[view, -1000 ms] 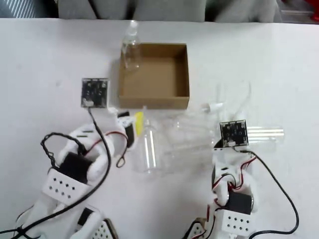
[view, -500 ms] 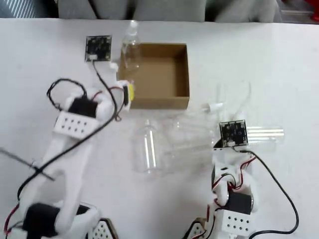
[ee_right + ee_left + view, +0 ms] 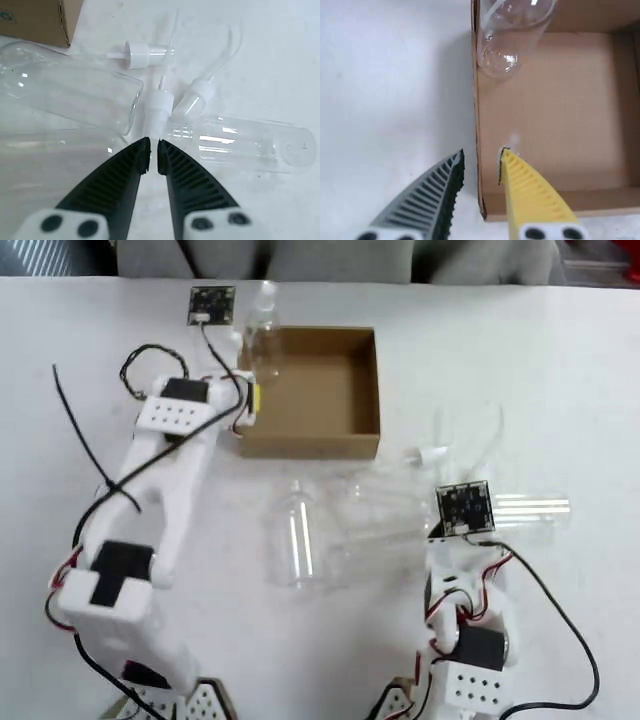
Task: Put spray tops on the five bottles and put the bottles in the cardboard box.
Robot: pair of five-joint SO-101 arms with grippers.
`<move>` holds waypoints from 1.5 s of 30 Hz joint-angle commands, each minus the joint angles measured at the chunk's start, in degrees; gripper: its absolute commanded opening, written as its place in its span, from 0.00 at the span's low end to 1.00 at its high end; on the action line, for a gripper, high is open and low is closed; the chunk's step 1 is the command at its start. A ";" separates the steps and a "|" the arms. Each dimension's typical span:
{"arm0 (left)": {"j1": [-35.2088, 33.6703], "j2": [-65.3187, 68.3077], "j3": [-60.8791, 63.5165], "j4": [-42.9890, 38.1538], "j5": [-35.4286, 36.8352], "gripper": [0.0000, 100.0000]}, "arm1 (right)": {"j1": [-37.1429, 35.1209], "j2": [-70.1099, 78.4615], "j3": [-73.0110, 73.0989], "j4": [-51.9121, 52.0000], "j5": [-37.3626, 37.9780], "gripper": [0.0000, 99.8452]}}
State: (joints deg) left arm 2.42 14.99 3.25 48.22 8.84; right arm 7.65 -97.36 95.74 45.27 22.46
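The cardboard box [image 3: 365,390] stands open at mid-table. One clear bottle [image 3: 262,335] stands upright in its far left corner, seen too as the bottle [image 3: 512,30]. My left gripper [image 3: 480,156] is open and straddles the box's left wall [image 3: 476,150], yellow finger inside, grey finger outside. Several clear bottles [image 3: 298,540] lie on the table in front of the box. My right gripper [image 3: 152,146] is shut, with its tips just in front of a white spray top [image 3: 159,112] lying between two bottles [image 3: 75,95]. Another spray top [image 3: 142,51] lies loose beyond it.
A bottle [image 3: 250,142] with a white top and curved tube at its neck lies beside the right gripper. The left arm [image 3: 160,470] stretches across the table's left side. Cables [image 3: 80,430] loop beside it. Open table lies right of the box.
My left arm has swung away from the lying bottles and stretched out to the box's left wall. The right arm and the bottles have stayed put.
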 commanded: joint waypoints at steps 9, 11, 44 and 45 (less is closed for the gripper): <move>-0.31 8.48 -8.09 0.53 -2.02 0.14 | -0.48 -0.57 1.41 0.22 0.97 0.02; -0.31 9.01 -7.65 0.53 -2.02 0.14 | -0.48 -0.57 1.41 0.22 0.97 0.02; 3.56 9.01 -7.47 13.10 -13.54 0.02 | -0.48 -0.48 1.41 0.22 0.97 0.02; 3.65 8.92 -7.47 13.63 -13.45 0.02 | -0.48 -0.48 1.41 0.22 0.97 0.02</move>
State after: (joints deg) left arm 4.88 25.01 -2.02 59.65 -3.74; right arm 7.65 -97.36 95.74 45.27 22.81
